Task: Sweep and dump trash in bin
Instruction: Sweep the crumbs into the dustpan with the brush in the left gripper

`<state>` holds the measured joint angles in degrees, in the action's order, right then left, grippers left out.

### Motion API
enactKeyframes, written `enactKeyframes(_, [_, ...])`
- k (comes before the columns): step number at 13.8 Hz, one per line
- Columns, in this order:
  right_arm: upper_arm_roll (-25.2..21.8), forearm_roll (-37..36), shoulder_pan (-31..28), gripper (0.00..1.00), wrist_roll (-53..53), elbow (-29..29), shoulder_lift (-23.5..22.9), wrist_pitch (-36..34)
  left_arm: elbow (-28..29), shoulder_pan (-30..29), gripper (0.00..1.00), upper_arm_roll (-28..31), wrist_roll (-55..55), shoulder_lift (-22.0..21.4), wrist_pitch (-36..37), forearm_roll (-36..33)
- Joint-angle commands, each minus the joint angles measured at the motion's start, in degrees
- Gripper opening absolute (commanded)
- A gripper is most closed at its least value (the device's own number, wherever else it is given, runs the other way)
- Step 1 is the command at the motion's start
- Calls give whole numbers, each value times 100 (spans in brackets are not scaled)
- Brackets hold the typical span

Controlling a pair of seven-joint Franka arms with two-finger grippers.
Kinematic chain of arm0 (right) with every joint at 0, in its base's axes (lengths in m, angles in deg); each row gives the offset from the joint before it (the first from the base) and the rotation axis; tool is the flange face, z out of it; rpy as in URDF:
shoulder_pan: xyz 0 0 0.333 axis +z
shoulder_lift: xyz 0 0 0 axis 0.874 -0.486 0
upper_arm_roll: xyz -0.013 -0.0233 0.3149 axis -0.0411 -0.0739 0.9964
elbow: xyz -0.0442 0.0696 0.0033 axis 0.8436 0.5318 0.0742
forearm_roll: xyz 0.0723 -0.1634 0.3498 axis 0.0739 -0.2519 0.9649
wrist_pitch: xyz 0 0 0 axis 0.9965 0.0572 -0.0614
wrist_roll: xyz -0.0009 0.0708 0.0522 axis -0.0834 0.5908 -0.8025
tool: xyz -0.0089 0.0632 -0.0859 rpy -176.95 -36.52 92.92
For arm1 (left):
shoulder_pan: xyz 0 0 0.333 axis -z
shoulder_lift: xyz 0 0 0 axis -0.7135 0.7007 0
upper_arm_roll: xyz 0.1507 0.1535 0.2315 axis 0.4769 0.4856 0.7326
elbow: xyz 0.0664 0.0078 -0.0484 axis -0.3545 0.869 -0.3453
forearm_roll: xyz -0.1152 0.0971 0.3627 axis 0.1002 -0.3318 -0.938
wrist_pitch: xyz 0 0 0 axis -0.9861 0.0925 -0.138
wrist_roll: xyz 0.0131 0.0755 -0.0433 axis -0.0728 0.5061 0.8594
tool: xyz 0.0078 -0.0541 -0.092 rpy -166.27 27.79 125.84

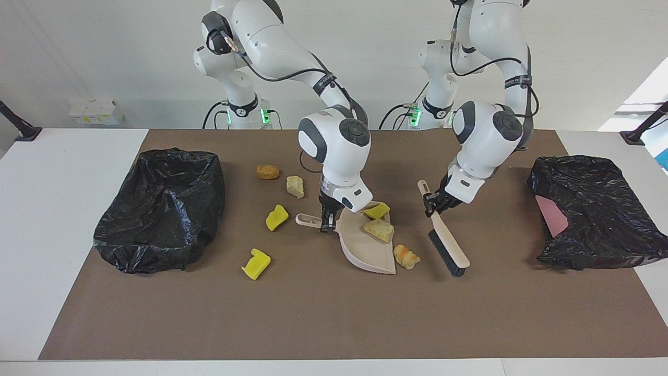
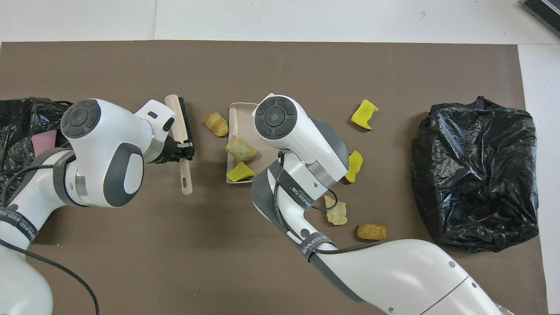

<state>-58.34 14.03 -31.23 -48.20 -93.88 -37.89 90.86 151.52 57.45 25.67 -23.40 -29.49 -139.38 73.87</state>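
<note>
Mat (image 1: 313, 313), brown, covers a white table (image 1: 62, 235) by a pale wall. Right gripper (image 1: 327, 223) is clamped on the dustpan (image 1: 365, 245) handle, left gripper (image 1: 432, 204) on the brush (image 1: 449, 245). Overhead: trash (image 2: 240, 149), two chunks in the dustpan, five on the mat; an arm strap reads WANJEEDA

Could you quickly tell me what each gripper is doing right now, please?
Left gripper: shut on the brush handle, brush lifted beside the dustpan.
Right gripper: shut on the dustpan handle, dustpan on the table.
</note>
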Motion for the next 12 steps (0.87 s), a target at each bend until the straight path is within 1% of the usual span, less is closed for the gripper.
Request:
enactKeyframes(1, [37,-105,-60,0,-116,-244,166,58,-141,290,0,6,-209,329,7,-89])
enactKeyframes(4, [37,-97,-60,0,-116,-244,166,58,-123,450,0,-29,-840,347,86,-19])
enactKeyframes(6, [37,-97,-60,0,-116,-244,166,49,-132,616,0,-143,-921,330,112,16])
enactKeyframes(8, [37,-97,-60,0,-116,-244,166,49,-167,626,0,-362,-1017,312,209,226])
enactKeyframes(10, [37,-97,-60,0,-116,-244,166,41,-211,635,0,-416,-1044,233,402,341])
enactKeyframes(12, [37,-105,-60,0,-116,-244,166,41,-254,635,0,-468,-1027,224,368,508])
